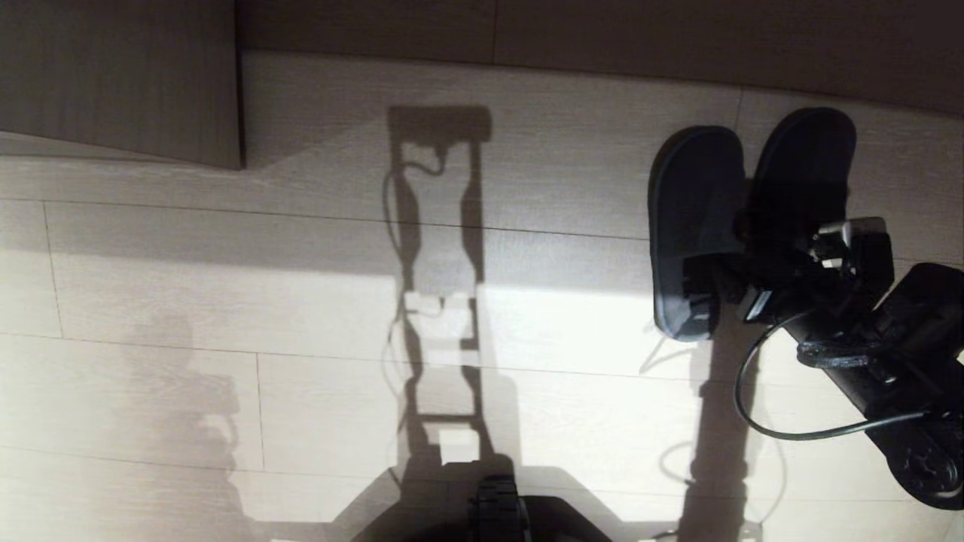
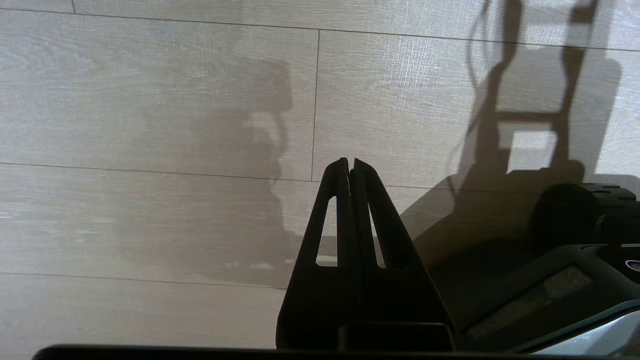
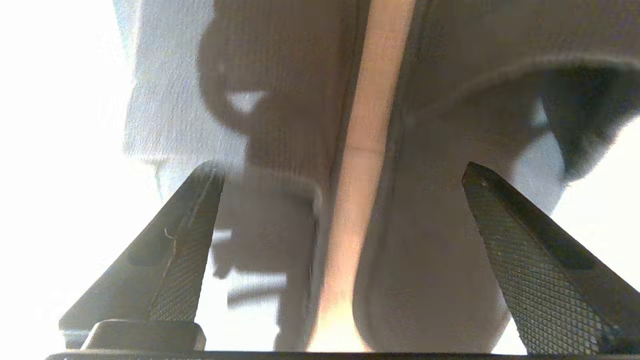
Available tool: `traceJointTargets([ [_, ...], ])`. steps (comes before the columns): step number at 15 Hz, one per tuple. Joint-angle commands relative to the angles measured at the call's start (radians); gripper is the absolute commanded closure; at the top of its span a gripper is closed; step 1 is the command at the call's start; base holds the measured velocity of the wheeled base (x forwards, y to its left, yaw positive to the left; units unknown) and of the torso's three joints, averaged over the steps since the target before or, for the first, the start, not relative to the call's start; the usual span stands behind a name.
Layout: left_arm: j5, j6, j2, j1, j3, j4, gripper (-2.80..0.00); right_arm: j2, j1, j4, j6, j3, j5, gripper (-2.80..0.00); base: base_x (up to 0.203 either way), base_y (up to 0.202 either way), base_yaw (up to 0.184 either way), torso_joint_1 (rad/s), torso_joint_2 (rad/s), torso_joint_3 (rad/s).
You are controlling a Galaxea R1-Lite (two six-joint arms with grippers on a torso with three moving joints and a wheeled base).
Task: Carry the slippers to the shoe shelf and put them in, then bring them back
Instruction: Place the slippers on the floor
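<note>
Straddling the slippers (image 1: 697, 226) with the right gripper (image 3: 340, 245), jaws wide, nothing held.
Pair lies side by side on the floor (image 1: 301, 301) so one pinch likely takes both; left gripper (image 2: 350, 167) closed, parked.

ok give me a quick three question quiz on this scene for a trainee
1. True or false: the slippers lie side by side on the floor.
2. Which gripper is over the slippers? A) left gripper B) right gripper
3. Fill in: the right gripper's fingers are spread ____, one on each outer side of the pair, gripping nothing.

Key: 1 true; 2 B; 3 open. The left gripper is shut, parked over bare floor away from the slippers.
</note>
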Motion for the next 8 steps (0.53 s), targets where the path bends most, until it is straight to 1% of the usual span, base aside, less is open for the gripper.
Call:
traceJointTargets([
  [1,0.0,-0.001,0.0,0.0,0.002,0.0,0.0,-0.053,0.001,-0.008,-0.01,0.043,0.0,-2.8,0.0,0.0,0.0,0.0,0.0,0.0],
  [2,0.0,-0.001,0.0,0.0,0.002,0.0,0.0,-0.059,0.002,-0.007,-0.013,0.051,0.0,-2.8,0.0,0.0,0.0,0.0,0.0,0.0],
  [4,0.0,-0.001,0.0,0.0,0.002,0.0,0.0,-0.125,0.007,-0.007,-0.02,0.148,0.001,-2.8,0.0,0.0,0.0,0.0,0.0,0.0],
  [5,0.0,-0.001,0.0,0.0,0.002,0.0,0.0,-0.147,0.01,-0.007,-0.023,0.176,0.002,-2.8,0.0,0.0,0.0,0.0,0.0,0.0],
  [6,0.0,-0.001,0.0,0.0,0.002,0.0,0.0,-0.15,0.011,-0.007,-0.023,0.178,0.002,-2.8,0.0,0.0,0.0,0.0,0.0,0.0],
  [8,0.0,-0.001,0.0,0.0,0.002,0.0,0.0,-0.228,0.012,0.0,-0.021,0.175,0.003,-2.8,0.0,0.0,0.0,0.0,0.0,0.0],
])
